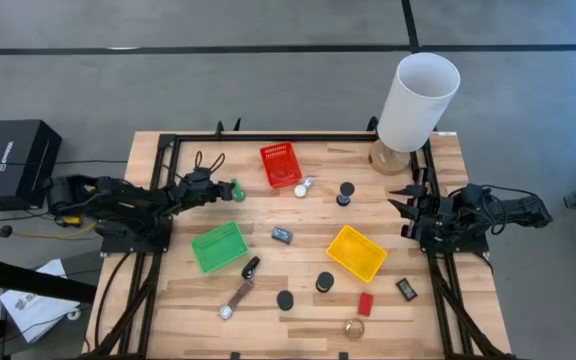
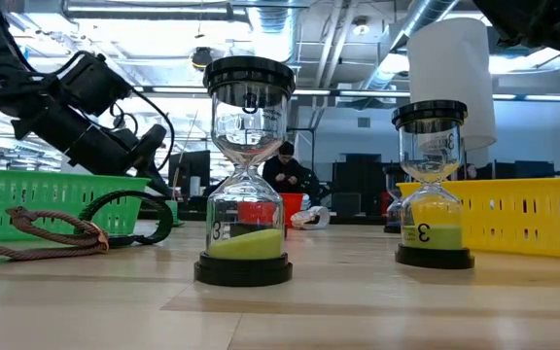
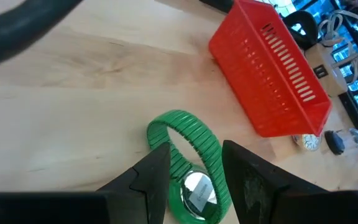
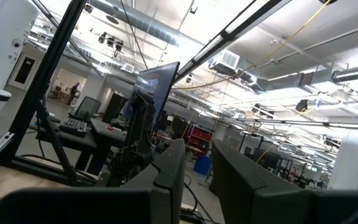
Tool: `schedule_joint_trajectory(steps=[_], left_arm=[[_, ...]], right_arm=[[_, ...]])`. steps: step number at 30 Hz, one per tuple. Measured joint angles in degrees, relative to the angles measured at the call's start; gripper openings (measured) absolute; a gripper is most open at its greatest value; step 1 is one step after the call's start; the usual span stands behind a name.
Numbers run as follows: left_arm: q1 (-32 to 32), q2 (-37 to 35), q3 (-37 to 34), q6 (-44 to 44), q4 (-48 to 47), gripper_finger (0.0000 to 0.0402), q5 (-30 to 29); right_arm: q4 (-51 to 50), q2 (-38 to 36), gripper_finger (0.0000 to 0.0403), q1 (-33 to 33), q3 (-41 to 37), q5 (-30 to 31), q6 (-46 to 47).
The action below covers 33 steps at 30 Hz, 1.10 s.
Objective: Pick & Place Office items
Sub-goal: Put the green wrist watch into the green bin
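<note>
Here the left gripper (image 3: 194,180) is open around a green ribbed-band wristwatch (image 3: 188,158) with a shiny steel face, near the wooden table's (image 1: 298,300) far left corner, just beside the slatted red plastic basket (image 3: 271,74). This looks like the grasp step; next the gripper needs closing on the watch. The right gripper (image 1: 408,205) waits at the right edge, fingers slightly apart, holding nothing.

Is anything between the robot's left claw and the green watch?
Nothing visible. The left gripper already has its fingers on either side of the green watch, which lies on the table near the red basket.
</note>
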Motion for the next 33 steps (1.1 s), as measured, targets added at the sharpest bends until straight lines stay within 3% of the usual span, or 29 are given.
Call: schedule_joint_trajectory(steps=[4,12,19,30,33], left_arm=[[-0.6,2.8,0.2,-0.4,4.5,0.0140,0.0],[-0.6,10.8,4.2,-0.3,4.9,0.0140,0.0],[-0.6,14.6,5.8,4.8,5.7,0.0134,0.0],[-0.6,14.6,5.8,9.6,6.7,0.0016,0.0],[-0.7,14.5,5.8,11.9,6.9,0.0007,0.0]], right_arm=[[0.0,0.0,0.0071,0.0,0.0,0.0,0.0],[0.0,0.0,0.0071,0.0,0.0,0.0,0.0],[-0.5,0.0,0.0071,0.0,0.0,0.0,0.0],[-2.5,0.0,0.0071,0.0,0.0,0.0,3.9],[-3.0,0.0,0.0071,0.0,0.0,0.0,4.2]])
